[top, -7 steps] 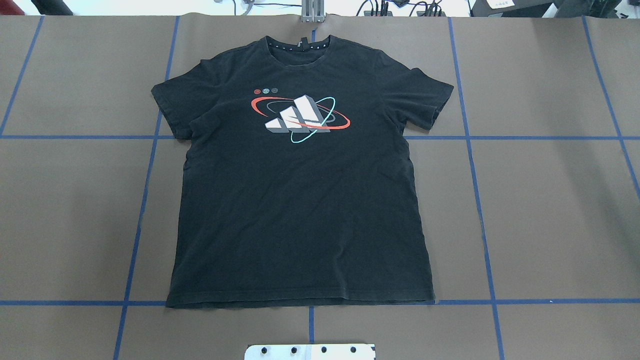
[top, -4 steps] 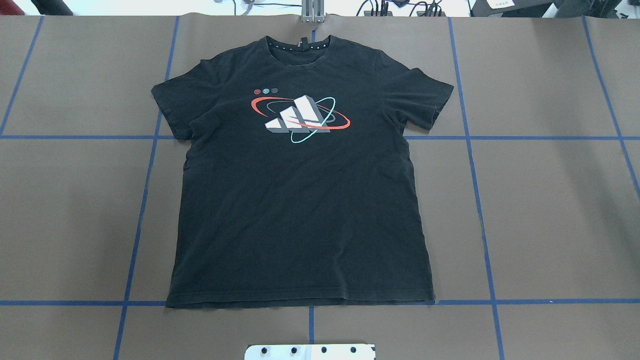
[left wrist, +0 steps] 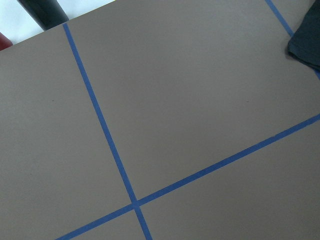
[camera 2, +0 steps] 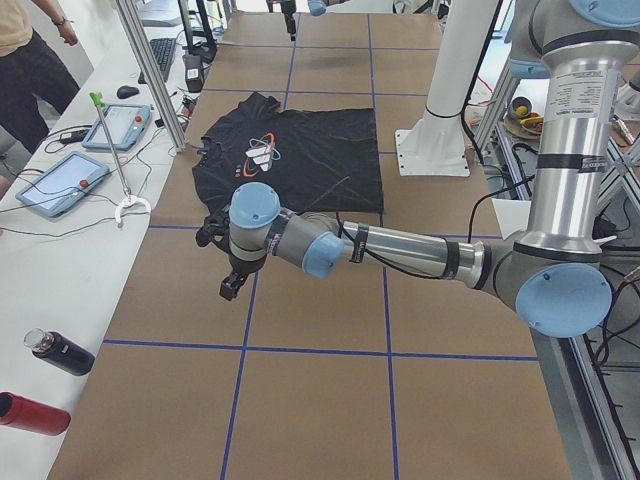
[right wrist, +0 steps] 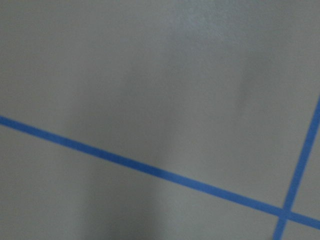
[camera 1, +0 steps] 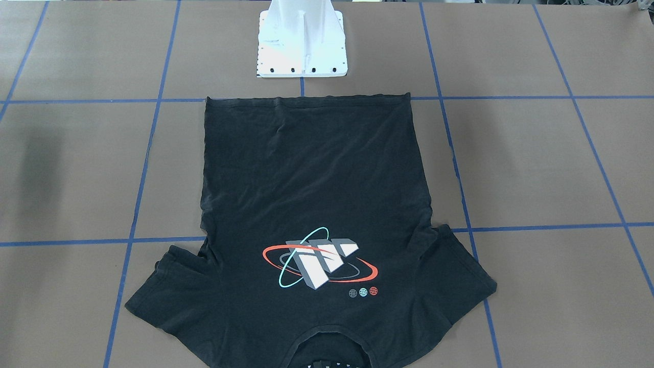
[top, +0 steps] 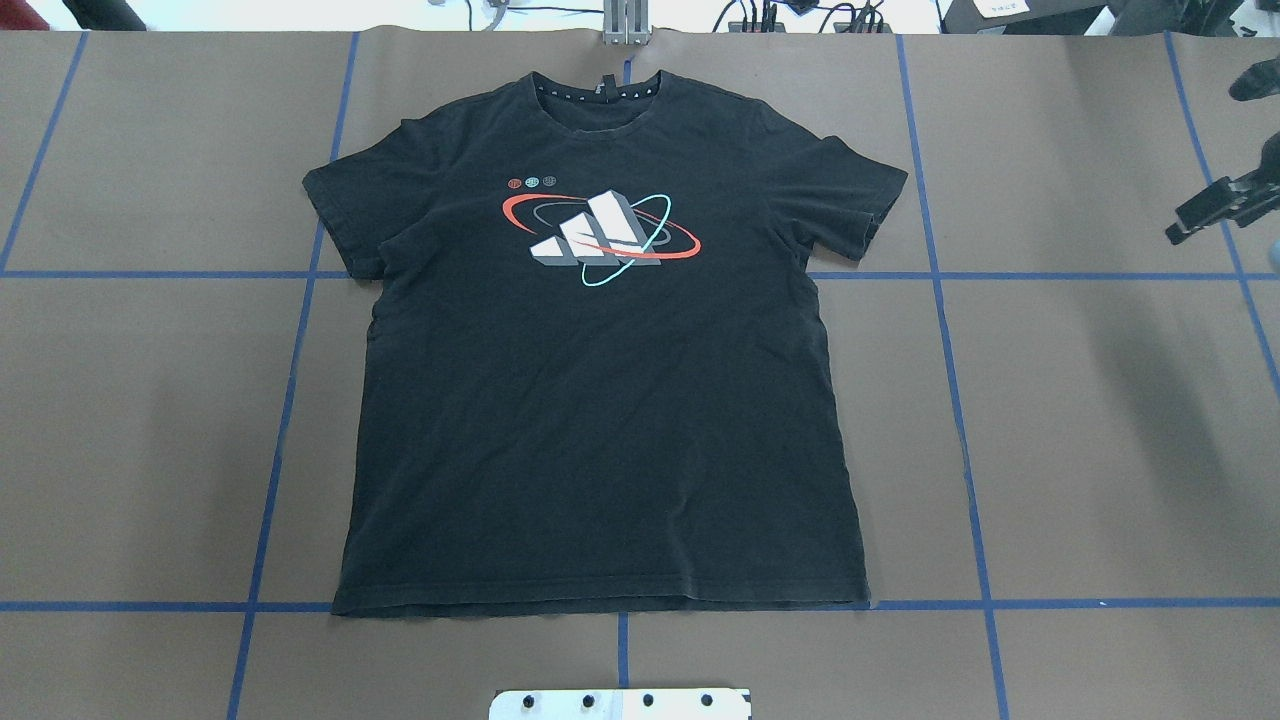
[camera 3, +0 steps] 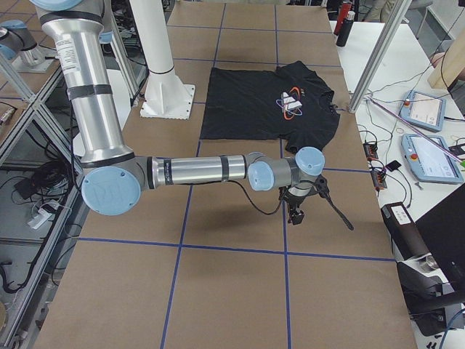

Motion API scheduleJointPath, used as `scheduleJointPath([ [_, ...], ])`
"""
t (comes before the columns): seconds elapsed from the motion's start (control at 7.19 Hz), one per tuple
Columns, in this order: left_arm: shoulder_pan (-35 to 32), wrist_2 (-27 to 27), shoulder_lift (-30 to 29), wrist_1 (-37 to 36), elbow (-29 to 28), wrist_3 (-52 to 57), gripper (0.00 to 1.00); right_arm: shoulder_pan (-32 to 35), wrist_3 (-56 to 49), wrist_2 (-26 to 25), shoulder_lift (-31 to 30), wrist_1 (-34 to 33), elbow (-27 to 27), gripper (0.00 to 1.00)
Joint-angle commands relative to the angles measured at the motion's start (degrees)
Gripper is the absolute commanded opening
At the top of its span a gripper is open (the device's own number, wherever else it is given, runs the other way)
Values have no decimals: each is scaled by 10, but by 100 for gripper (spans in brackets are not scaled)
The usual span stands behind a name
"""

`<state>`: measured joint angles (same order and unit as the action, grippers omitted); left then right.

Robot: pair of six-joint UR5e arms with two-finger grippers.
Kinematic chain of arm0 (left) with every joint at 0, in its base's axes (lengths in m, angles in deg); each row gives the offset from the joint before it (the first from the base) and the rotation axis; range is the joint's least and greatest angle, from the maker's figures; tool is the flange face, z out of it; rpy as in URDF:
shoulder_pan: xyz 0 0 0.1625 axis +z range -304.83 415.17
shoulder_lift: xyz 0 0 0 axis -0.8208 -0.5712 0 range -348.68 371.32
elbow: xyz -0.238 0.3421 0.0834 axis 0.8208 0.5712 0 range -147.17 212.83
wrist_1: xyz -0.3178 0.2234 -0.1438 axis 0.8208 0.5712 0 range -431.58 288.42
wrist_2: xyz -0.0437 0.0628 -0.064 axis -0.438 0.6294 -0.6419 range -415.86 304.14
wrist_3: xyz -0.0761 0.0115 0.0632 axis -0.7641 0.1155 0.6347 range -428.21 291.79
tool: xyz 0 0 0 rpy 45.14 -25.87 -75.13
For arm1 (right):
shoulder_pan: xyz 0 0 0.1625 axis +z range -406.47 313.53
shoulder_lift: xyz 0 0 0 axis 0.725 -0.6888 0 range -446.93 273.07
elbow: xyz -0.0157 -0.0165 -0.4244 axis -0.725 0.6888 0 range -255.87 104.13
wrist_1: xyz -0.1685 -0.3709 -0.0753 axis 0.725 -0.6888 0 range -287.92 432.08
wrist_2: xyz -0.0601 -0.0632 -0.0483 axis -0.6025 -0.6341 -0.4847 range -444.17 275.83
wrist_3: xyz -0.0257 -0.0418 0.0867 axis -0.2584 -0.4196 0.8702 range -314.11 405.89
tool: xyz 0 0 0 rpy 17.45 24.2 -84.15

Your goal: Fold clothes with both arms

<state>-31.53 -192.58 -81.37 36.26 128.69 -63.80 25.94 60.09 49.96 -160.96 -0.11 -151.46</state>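
here's the black short-sleeved t-shirt (top: 600, 420), lying flat and face up in the middle of the brown paper-covered table (top: 1100, 450), which is marked off with blue tape lines (top: 1100, 275). the collar points to the table's far edge, away from the robot. the hem runs along a tape line just in front of the white pedestal base (camera 1: 301, 46). both sleeves are spread out to the sides, and the red, cyan and white orbit graphic (top: 598, 238) sits on the chest. there are a few soft wrinkles in the body, and the shirt is fully unfolded.

over to the table's left end now. the grey left arm (camera 2: 400, 250) reaches out low across the table. its black left gripper (camera 2: 231, 287) hangs pointing down above bare paper, beyond the left sleeve and not touching the shirt. i cannot tell whether its fingers are open or closed. its wrist camera looks down on a tape crossing, with a dark corner of the shirt peeking in at the upper right.

at the right end, the grey right arm (camera 3: 189, 171) stretches out the same way. the black right gripper (camera 3: 295, 215) points down over bare paper, apart from the right sleeve. the overhead view catches only a sliver of it at the right edge, so i cannot tell the state of those fingers either. its wrist camera shows blurred paper and blue tape.
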Motion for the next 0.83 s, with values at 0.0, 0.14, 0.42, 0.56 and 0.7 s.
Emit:
scheduleJointPath([
  [0.0,-1,0,1,0,8,0,100,-57,227,-22,104,119,96,99],
  [0.14,-1,0,1,0,12,0,100,-70,262,-37,132,122,98,98],
  [0.42,-1,1,1,0,12,0,100,-92,264,-60,137,193,119,95],
  [0.56,-1,1,2,0,12,0,100,-100,273,-89,140,221,129,95],
  [0.7,-1,1,8,0,13,0,100,-106,340,-95,152,221,132,94],
])
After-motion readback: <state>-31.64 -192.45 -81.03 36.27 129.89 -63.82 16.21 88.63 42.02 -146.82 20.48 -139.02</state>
